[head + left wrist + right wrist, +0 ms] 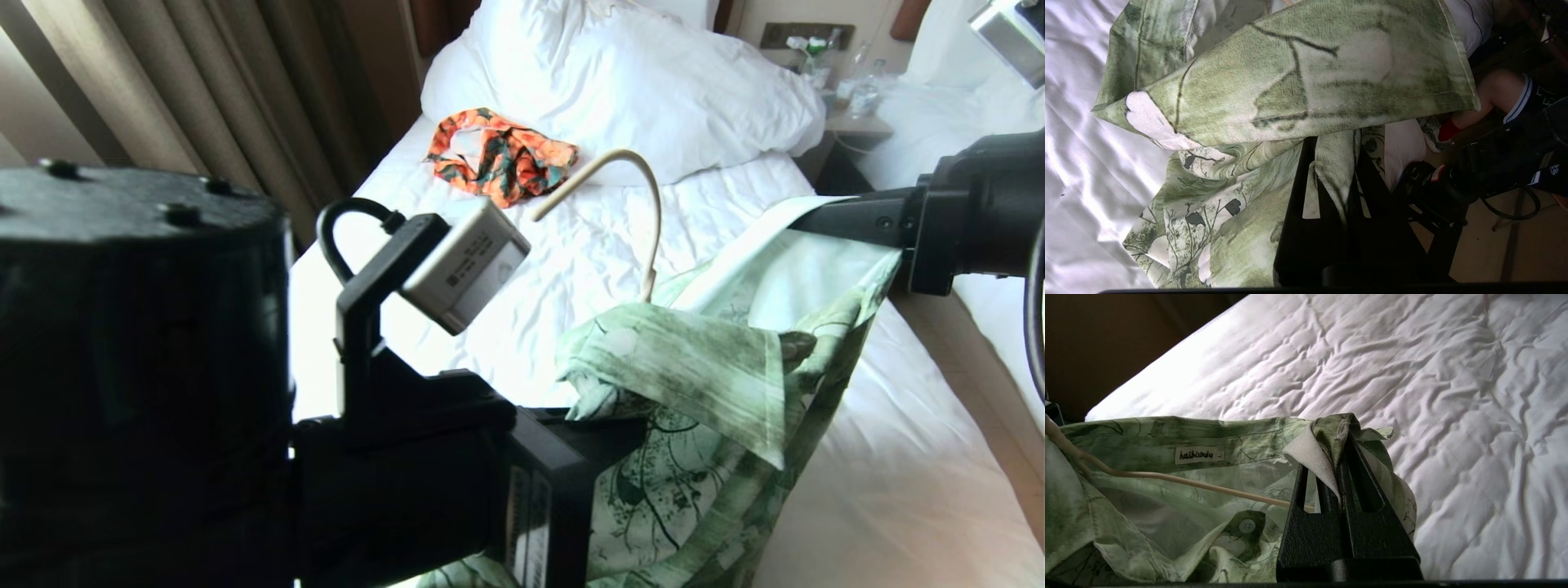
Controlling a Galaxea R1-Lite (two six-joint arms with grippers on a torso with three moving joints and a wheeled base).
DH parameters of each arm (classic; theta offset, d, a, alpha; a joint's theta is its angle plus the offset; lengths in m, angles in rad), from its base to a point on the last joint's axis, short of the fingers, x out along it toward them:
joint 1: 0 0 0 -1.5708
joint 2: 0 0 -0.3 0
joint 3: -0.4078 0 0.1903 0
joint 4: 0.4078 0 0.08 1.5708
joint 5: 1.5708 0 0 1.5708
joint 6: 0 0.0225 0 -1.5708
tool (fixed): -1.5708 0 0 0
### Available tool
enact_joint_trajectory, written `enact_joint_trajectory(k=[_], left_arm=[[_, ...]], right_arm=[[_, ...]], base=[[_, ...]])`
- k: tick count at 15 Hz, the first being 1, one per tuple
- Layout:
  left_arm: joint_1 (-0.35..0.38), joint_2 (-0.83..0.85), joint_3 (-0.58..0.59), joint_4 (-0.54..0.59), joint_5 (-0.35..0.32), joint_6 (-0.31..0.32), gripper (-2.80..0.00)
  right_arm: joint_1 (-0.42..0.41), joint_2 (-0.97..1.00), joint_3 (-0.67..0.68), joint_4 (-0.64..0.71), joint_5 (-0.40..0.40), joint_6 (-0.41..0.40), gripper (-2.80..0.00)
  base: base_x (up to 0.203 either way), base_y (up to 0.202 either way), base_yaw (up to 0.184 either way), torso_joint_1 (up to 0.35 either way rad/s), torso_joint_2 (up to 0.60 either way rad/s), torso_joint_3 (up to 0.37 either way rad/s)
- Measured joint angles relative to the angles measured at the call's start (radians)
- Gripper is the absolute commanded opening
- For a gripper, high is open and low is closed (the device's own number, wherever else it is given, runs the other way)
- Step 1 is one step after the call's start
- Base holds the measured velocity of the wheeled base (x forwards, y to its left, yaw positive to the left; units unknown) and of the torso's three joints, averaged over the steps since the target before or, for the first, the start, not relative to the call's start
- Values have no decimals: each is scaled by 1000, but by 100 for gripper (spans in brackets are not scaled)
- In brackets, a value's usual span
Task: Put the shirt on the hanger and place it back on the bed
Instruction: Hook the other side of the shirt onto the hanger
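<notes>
We see open white sheet on the bed (571,269) between the raised shirt (735,392) and the orange patterned garment (502,159). The duvet (653,82) bulks behind, and the hanger (629,175) hook arcs over that gap.

The green leaf-print woven cotton shirt (1306,81) looks matt and slightly coarse; the thin cream hanger (629,163) seems smooth plastic; the white bed (1412,375) sheets are crumpled cloth.
</notes>
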Motion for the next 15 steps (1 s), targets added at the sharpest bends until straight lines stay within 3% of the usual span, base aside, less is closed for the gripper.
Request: enact_joint_trajectory(k=[4,12,15], left_arm=[[21,71,-25,-71,-51,-3,-280],[72,158,-83,-75,-67,0,-280],[65,170,-92,-80,-81,-44,-280]], right_arm=[[1,-5,-17,34,67,-7,-280],[14,-26,-91,159,153,-27,-280],[13,-28,-105,166,169,-28,-280]], base=[[0,0,0,0,0,0],[0,0,0,0,0,0],[0,0,0,0,0,0]])
